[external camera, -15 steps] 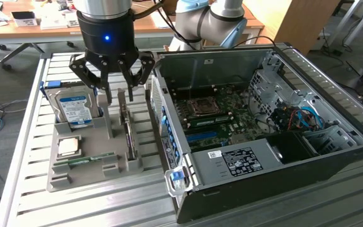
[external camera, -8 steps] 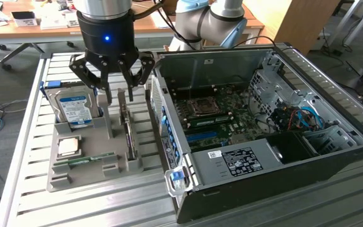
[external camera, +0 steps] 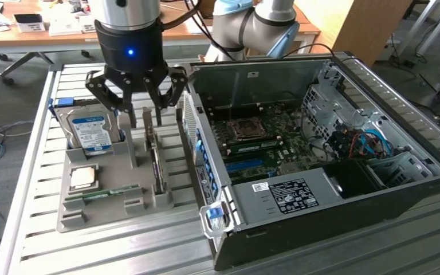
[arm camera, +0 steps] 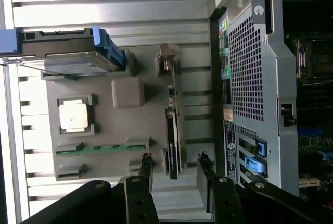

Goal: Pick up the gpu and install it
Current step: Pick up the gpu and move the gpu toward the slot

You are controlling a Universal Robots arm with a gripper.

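The gpu is a thin dark card standing on edge in a slot of the grey holder tray, its silver bracket at the far end. My gripper hangs just over that far part of the card, open, with one finger on each side and nothing held. In the wrist view the gpu runs between the two black fingertips, with a gap on both sides; the gripper touches nothing. The open computer case lies at the exterior view's right, its motherboard exposed.
On the same tray stand a silver blue-labelled hard drive, a CPU and a green RAM stick. The case's perforated rear wall sits close beside the gpu. The slatted metal table carries everything.
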